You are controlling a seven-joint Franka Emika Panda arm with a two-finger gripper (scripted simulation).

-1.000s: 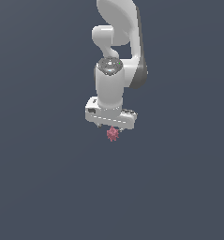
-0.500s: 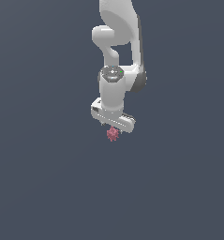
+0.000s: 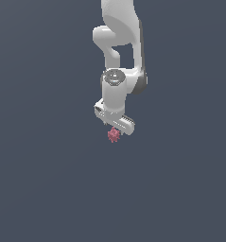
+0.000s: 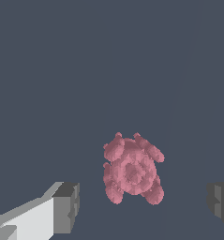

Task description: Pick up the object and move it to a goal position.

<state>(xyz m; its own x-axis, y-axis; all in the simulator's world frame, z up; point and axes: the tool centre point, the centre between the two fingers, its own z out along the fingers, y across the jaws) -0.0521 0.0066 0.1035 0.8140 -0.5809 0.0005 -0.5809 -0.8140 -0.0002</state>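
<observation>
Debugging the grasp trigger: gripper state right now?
Gripper: open, holding nothing. The pink lump sits in the gap between the fingers, clear of both.

Exterior cam sits off my arm, well back, facing it roughly head-on: takes in my upper links down to my end effector (image 3: 115, 126) against plain dark grey, arm in the upper middle of frame. Wrist cam rides on my wrist and looks out along the fingers, very close in. My two fingertips (image 4: 66, 207) show at the frame edges, spread wide apart. Overlap between views: the reddish-pink object (image 4: 132, 169), small in the exterior view (image 3: 114, 135) just under my end effector, large in the wrist view, plus the fingertip region.
</observation>
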